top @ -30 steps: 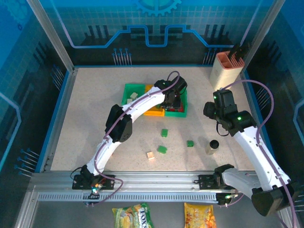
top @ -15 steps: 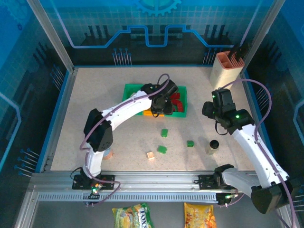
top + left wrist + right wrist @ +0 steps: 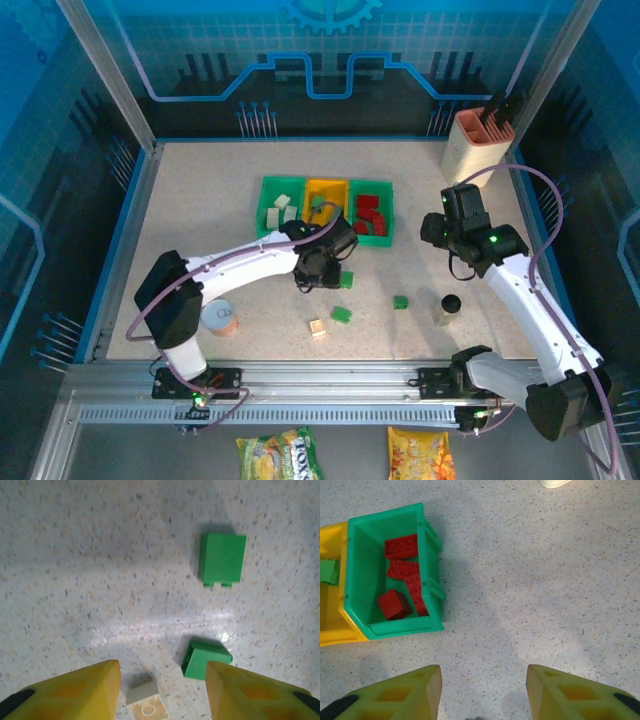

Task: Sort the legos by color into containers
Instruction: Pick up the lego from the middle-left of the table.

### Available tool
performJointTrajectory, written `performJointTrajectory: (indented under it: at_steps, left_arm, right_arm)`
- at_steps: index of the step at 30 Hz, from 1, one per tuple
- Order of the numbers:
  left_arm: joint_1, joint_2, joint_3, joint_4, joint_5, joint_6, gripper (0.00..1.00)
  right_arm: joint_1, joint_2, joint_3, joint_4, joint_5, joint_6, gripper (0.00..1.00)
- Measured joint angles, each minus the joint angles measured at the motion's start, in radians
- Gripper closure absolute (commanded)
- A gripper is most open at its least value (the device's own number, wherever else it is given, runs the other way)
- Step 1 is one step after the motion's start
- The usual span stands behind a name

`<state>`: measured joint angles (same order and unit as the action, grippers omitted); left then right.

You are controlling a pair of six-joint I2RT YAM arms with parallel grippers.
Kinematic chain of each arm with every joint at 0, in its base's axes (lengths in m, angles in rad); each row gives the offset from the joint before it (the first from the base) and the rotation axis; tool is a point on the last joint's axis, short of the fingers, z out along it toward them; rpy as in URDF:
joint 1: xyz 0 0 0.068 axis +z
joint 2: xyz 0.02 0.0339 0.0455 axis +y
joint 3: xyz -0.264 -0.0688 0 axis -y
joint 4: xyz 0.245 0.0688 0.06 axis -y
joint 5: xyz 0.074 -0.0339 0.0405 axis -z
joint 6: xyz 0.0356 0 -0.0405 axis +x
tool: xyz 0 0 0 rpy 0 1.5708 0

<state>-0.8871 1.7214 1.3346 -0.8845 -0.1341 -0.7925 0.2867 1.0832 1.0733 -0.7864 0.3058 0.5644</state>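
Observation:
Three bins stand in a row: a left green bin [image 3: 268, 186] holding cream legos [image 3: 279, 209], a yellow bin [image 3: 329, 187] with a green lego [image 3: 327, 572], and a right green bin [image 3: 387, 213] holding red legos [image 3: 403, 569]. Loose on the table lie green legos [image 3: 346, 279] [image 3: 342, 314] [image 3: 400, 301] and a cream lego [image 3: 318, 327]. My left gripper [image 3: 316, 270] hangs open and empty just in front of the bins; its wrist view has two green legos [image 3: 221, 559] [image 3: 205, 659] and the cream lego [image 3: 147, 705] below. My right gripper [image 3: 440, 232] is open over bare table, right of the bins.
A round tin can [image 3: 218, 317] stands at the front left beside the left arm. A small dark-capped bottle [image 3: 450, 305] stands at the front right. A tall beige holder [image 3: 476, 142] fills the back right corner.
The left arm has pulled back from over the bins toward the front, now above the loose legos, uncovering the bins and the tin can. The right arm has barely moved.

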Motion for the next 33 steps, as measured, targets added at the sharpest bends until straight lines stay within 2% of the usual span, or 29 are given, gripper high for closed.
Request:
performJointTrajectory:
  at_steps: [9, 14, 20, 28, 33]
  left_arm:
    - [-0.083, -0.011, -0.108, 0.002, 0.0, -0.121, 0.37]
    - [-0.105, -0.011, -0.145, 0.014, 0.019, -0.171, 0.37]
    - [-0.107, 0.012, -0.17, 0.037, 0.063, -0.182, 0.43]
    - [-0.112, 0.082, -0.171, 0.052, 0.115, -0.177, 0.44]
    - [-0.113, 0.097, -0.171, 0.052, 0.129, -0.171, 0.54]
  right_arm:
    - [0.0, 0.017, 0.0, 0.013, -0.011, -0.001, 0.51]
    - [0.0, 0.017, 0.0, 0.015, -0.011, -0.001, 0.51]
    - [0.0, 0.017, 0.0, 0.017, -0.011, -0.001, 0.51]
    - [0.0, 0.017, 0.0, 0.018, -0.011, -0.001, 0.51]
    - [0.0, 0.017, 0.0, 0.021, -0.01, -0.001, 0.51]
